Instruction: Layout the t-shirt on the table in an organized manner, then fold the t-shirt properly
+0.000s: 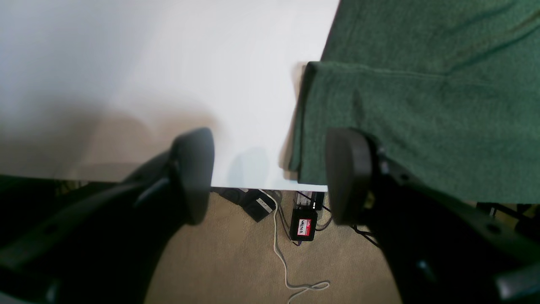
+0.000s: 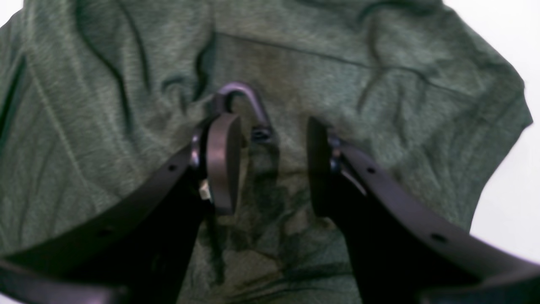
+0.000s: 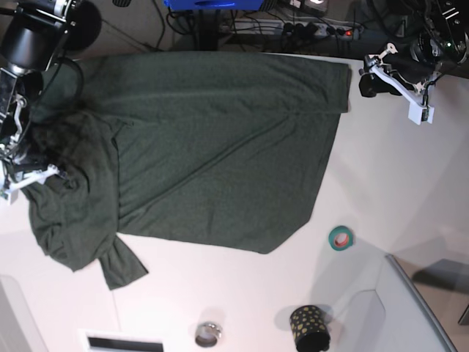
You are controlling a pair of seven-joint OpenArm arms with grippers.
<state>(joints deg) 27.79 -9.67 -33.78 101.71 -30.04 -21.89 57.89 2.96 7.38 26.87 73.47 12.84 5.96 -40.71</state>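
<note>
T-shirt, dark green, spread over the far half of the white surface in the base view, filling roughly 9 to 1 o'clock. Its body lies mostly flat, with a long diagonal edge running from 1 o'clock down toward centre. At 9 o'clock the fabric is bunched and rumpled, and one sleeve pokes out toward 7 o'clock.

Right gripper sits at 9 o'clock of the base view, over the bunched part. In the right wrist view its jaws stand partly apart above wrinkled green cloth, with nothing between the pads. A small dark curved metal piece shows just past the left pad; cannot tell what it is.

Near 6 o'clock on the surface: a small metallic ring, then a black cup with yellow dots. A teal tape roll lies at about 4 o'clock, just beyond the shirt's lower point and apart from it.

Left gripper sits at 1 o'clock of the base view, just beside the shirt's corner. In the left wrist view its jaws stand wide and empty, straddling the surface edge, one finger over the shirt's hem. Beige carpet with cables and a black box below.

A grey bin corner sits at 4 to 5 o'clock.
</note>
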